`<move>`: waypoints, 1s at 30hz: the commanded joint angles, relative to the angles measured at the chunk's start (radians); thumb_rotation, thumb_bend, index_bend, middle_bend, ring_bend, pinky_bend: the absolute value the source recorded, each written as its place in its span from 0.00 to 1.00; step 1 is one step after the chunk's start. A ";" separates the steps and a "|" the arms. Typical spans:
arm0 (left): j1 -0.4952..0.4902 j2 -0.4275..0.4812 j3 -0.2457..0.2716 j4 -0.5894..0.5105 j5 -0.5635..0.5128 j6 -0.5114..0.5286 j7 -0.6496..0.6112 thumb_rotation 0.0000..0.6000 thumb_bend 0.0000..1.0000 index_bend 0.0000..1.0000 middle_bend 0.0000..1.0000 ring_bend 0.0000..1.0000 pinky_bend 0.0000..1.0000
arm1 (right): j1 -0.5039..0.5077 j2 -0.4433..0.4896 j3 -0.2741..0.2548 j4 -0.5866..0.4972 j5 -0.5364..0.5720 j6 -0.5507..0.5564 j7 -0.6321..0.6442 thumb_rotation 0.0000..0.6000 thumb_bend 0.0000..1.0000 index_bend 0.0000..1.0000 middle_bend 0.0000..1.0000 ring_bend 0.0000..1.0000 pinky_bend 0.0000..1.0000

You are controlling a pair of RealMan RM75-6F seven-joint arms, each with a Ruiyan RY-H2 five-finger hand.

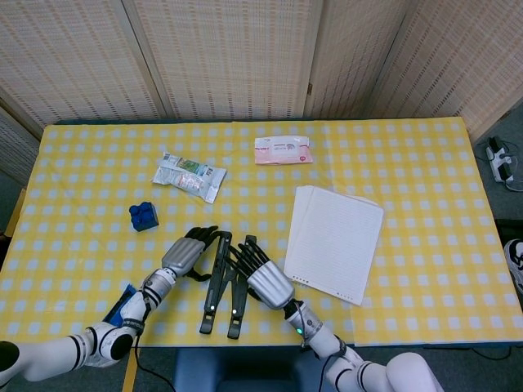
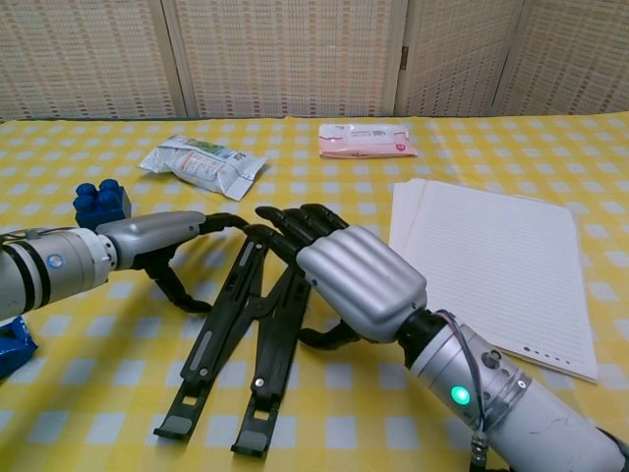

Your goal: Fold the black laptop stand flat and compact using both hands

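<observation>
Item: black laptop stand point(image 1: 221, 282) point(image 2: 241, 339). It is lying on the yellow checked table point(image 1: 425, 188) point(image 2: 118, 403) near the front edge, left of centre, its two long bars lying close together in a narrow V, nearly parallel, with the feet pointing toward 6 o'clock.

Left hand point(image 1: 185, 253) point(image 2: 147, 239): it is sitting at the stand's 9 o'clock side, fingers stretched over the far end of the left bar and touching it, thumb curling down beside the bar. It is pressing against the bar rather than closing around it.

Right hand point(image 1: 263, 278) point(image 2: 349, 280): it is sitting at the stand's 3 o'clock side, fingers held together and extended across the far end of the right bar, resting on it, thumb tucked below. Whether the thumb is gripping the bar cannot be told.

Surroundings, working outward from the stand:
- Blue toy brick point(image 1: 144, 216) point(image 2: 101, 203), sitting near, at 10 o'clock.
- Stack of lined white paper point(image 1: 335, 242) point(image 2: 496, 265), lying flat at 2 o'clock, just beside the right hand.
- Silver-white snack packet point(image 1: 189, 175) point(image 2: 203, 163), lying at 11 o'clock, beyond the brick.
- Pink-and-white wipes pack point(image 1: 283, 150) point(image 2: 365, 140), lying at 1 o'clock, well apart, toward the far edge.
- Blue object point(image 2: 12, 344), partly showing at the chest view's left edge, at 8 o'clock; what it is cannot be told.
</observation>
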 commanded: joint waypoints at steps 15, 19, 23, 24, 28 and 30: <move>0.122 0.214 -0.007 -0.171 0.027 0.202 -0.019 1.00 0.25 0.05 0.00 0.00 0.01 | 0.277 0.588 0.071 -0.776 0.156 -0.596 -0.233 1.00 0.25 0.00 0.00 0.00 0.00; 0.135 0.244 -0.007 -0.189 0.030 0.211 -0.037 1.00 0.25 0.05 0.00 0.00 0.00 | 0.334 0.600 0.091 -0.790 0.223 -0.703 -0.304 1.00 0.25 0.00 0.00 0.00 0.00; 0.142 0.257 -0.009 -0.190 0.029 0.212 -0.055 1.00 0.25 0.05 0.00 0.00 0.00 | 0.380 0.582 0.095 -0.767 0.262 -0.767 -0.358 1.00 0.25 0.00 0.00 0.00 0.00; 0.143 0.258 -0.010 -0.188 0.028 0.211 -0.059 1.00 0.25 0.05 0.00 0.00 0.00 | 0.390 0.576 0.097 -0.759 0.270 -0.778 -0.368 1.00 0.25 0.00 0.00 0.00 0.00; 0.148 0.260 -0.011 -0.176 0.024 0.206 -0.080 1.00 0.25 0.05 0.00 0.00 0.00 | 0.428 0.544 0.103 -0.724 0.302 -0.812 -0.397 1.00 0.25 0.00 0.00 0.00 0.00; 0.150 0.261 -0.011 -0.169 0.024 0.202 -0.090 1.00 0.25 0.05 0.00 0.00 0.00 | 0.444 0.533 0.104 -0.710 0.316 -0.827 -0.404 1.00 0.25 0.00 0.00 0.00 0.00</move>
